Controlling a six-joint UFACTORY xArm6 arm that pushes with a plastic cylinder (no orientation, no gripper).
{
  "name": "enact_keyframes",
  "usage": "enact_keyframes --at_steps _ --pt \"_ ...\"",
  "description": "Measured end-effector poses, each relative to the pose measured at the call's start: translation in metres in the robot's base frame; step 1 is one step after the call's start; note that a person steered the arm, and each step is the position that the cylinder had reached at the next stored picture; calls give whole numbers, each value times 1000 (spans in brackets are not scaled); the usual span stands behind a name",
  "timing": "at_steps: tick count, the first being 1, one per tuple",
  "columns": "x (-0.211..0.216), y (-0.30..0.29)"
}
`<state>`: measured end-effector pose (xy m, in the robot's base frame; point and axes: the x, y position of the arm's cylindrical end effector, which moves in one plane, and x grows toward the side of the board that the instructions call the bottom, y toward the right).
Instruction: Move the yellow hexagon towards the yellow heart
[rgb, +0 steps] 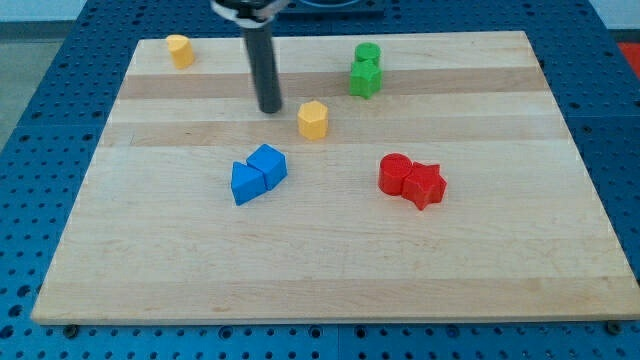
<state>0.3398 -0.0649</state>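
— Where did my tip (270, 108) stand?
— Just left of the hexagon (313, 119), apart from it. The heart (180, 50) sat near the board's (330, 270) top-left corner.
— And the rest?
— One pair lay below the hexagon, another lower right, a third upper right.

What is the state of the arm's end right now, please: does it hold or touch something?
My tip: a bare rod, holding nothing; it stands just to the view's left of the yellow hexagon block, apparently not touching it.
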Motion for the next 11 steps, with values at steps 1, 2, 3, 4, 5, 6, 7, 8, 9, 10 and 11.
enact_keyframes --at_steps 1,2,3,4,5,6,7,8,9,10,11 --pt "0 44" --pt "15 83" --pt "50 99" --pt "61 95" --pt "56 92" --pt "48 86" --pt "45 68" --pt "45 44" --pt "45 24" --pt "45 5" --pt "42 -2"
